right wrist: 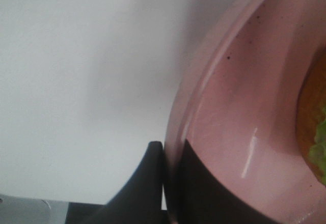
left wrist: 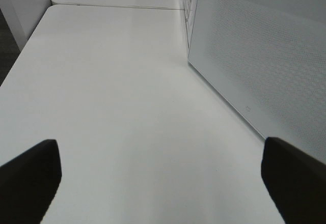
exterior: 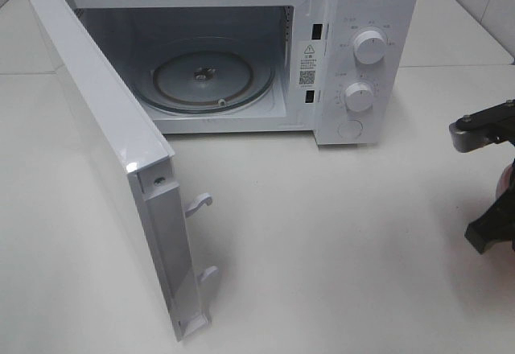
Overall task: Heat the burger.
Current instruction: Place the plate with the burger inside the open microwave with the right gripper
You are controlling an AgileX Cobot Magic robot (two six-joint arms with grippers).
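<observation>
White desk (exterior: 322, 233) from up high, microwave (exterior: 378, 16) at the back, door (exterior: 105, 137) swung wide, turntable (exterior: 205, 80) bare. No food in sight, just right arm (exterior: 483, 129) at the edge.

Left wrist: left fingers (left wrist: 30, 178) spread wide, holding nothing, just beside that door.

Right wrist: right fingers (right wrist: 147, 183) clamped on rim of pink plate (right wrist: 244, 81), burger (right wrist: 313, 127) further in on it, past the grip. Only a sliver of bun and lettuce, so can't tell which way up; round anyway, no real long axis. Way nearer the right arm.

Two white tables (exterior: 338, 233) meet edge to edge, evenly lit.
</observation>
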